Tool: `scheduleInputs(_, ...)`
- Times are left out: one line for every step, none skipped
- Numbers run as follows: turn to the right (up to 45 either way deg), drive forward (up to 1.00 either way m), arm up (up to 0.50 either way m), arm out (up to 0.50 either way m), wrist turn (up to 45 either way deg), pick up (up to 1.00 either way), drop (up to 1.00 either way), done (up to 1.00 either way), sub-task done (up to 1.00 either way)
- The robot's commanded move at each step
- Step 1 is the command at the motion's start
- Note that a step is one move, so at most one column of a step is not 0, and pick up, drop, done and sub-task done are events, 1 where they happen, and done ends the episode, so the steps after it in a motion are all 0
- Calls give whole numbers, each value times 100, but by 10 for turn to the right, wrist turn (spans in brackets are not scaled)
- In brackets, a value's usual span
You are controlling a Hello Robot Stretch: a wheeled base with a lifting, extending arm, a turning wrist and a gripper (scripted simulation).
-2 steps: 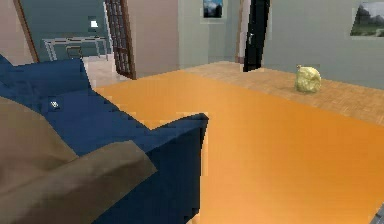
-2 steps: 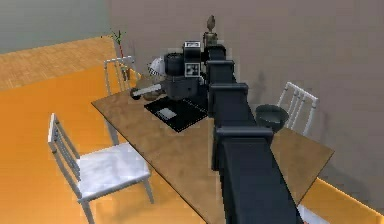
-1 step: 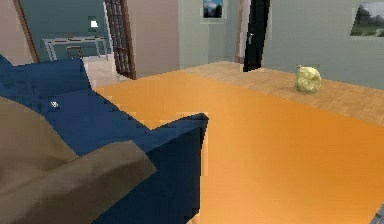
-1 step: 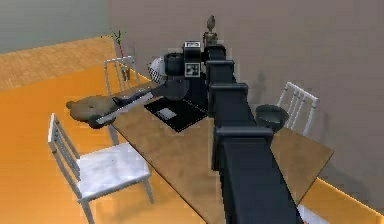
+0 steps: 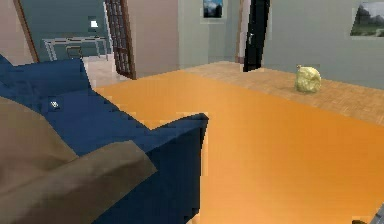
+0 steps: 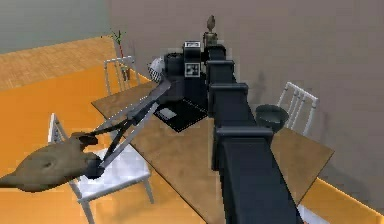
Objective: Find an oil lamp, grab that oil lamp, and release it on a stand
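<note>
In the arm side view the dark arm (image 6: 235, 130) rises from the bottom edge over a wooden table (image 6: 185, 155). Its gripper (image 6: 90, 140) reaches down toward the left on two thin fingers (image 6: 125, 120). At the far end of the fingers hangs a brown, flat, spouted thing shaped like an oil lamp (image 6: 45, 168), off the table's edge and above the orange floor. The gripper holds this brown lamp-like thing.
White chairs (image 6: 118, 170) (image 6: 297, 100) stand around the table, which bears a dark pot (image 6: 268, 115) and a flat dark item (image 6: 168, 117). In the forward view a blue sofa (image 5: 90, 130) takes up the left. A yellowish round thing (image 5: 308, 80) lies beyond the orange rug (image 5: 280, 140), near a dark doorway (image 5: 257, 35).
</note>
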Motion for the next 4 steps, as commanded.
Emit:
scheduleInputs(0, 0, 0, 0, -90, 0, 0, 0, 0)
scheduleInputs(0, 0, 0, -30, 0, 0, 0, 0, 0)
scheduleInputs(180, 0, 0, 0, 0, 0, 0, 0, 0)
scheduleInputs(0, 100, 0, 0, 0, 0, 0, 0, 0)
